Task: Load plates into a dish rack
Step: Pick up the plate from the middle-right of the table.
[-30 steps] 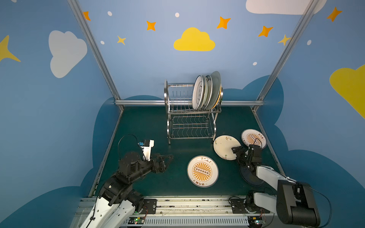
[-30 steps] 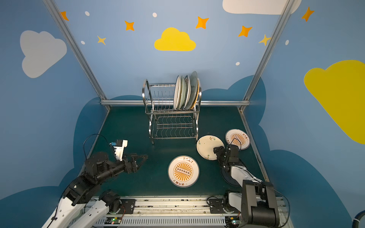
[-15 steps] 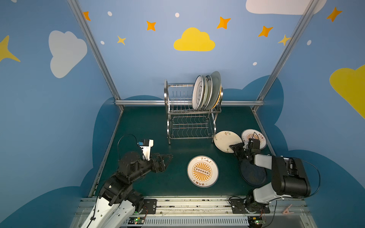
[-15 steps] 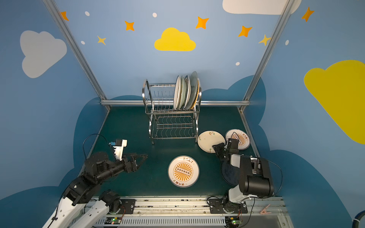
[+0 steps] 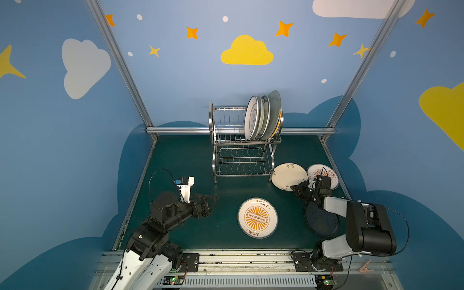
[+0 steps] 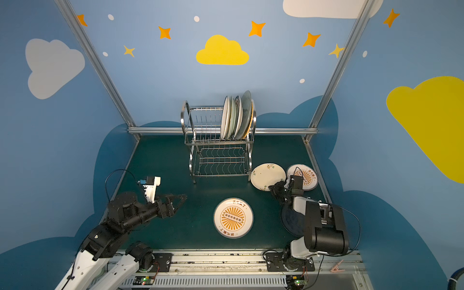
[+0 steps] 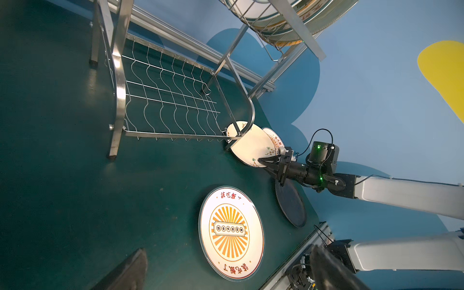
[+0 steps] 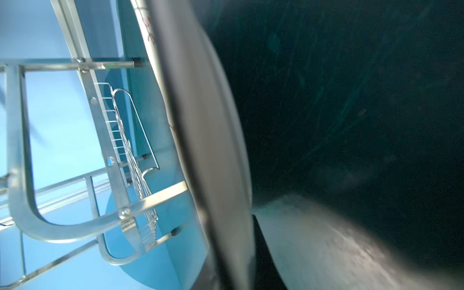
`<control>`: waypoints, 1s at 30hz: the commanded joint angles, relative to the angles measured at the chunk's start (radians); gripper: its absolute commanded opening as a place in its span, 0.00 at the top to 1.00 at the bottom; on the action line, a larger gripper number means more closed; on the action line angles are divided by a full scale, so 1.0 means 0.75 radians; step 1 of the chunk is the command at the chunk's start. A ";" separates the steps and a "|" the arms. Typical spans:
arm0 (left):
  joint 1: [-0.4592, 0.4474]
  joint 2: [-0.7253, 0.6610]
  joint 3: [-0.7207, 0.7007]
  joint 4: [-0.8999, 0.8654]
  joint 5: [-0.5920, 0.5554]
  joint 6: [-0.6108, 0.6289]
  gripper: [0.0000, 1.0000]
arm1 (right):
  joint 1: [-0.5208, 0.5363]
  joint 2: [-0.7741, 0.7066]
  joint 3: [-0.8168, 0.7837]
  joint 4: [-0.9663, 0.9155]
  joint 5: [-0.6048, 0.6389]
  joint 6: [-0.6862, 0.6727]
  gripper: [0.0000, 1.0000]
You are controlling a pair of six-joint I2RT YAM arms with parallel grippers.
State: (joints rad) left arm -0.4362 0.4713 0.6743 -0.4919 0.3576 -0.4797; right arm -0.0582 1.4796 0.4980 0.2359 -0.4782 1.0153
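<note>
Right pincer [image 5: 294, 187] is seen clamped narrow on the rim of the round cream sprigged plate [image 5: 286, 175], which sits just beside the shiny steel-wire dish rack [image 5: 241, 160] on the matte dark green counter [image 5: 188, 160]. Left pincer [image 5: 213, 200] is spread wide, empty. Several glossy plates [image 5: 261, 118] are stood on edge in the upper slots. Two orange-sunburst plates [image 5: 257, 217] [image 5: 332, 175] and a dark navy plate [image 5: 320, 222] are laid flat.

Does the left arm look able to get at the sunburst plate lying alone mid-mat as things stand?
Probably yes: the left gripper is open and points toward that sunburst plate, with only bare mat between them. The right gripper, closed on the cream plate, is well aside.
</note>
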 commanded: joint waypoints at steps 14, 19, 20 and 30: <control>0.017 -0.009 -0.021 0.037 -0.003 -0.014 0.00 | -0.068 -0.327 0.092 -0.409 0.063 -0.108 1.00; 0.017 -0.024 -0.038 0.063 -0.014 -0.021 0.00 | -0.119 -0.451 0.117 -0.504 0.015 -0.121 1.00; 0.017 -0.032 -0.042 0.071 -0.014 -0.023 0.00 | -0.125 -0.473 0.122 -0.526 0.006 -0.120 1.00; 0.016 -0.087 -0.102 0.189 -0.023 -0.072 0.00 | -0.174 -0.846 0.100 -0.661 -0.023 -0.034 1.00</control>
State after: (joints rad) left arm -0.4271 0.4152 0.6098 -0.4068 0.3466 -0.5175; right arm -0.1799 0.9394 0.5571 -0.3286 -0.4622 0.9688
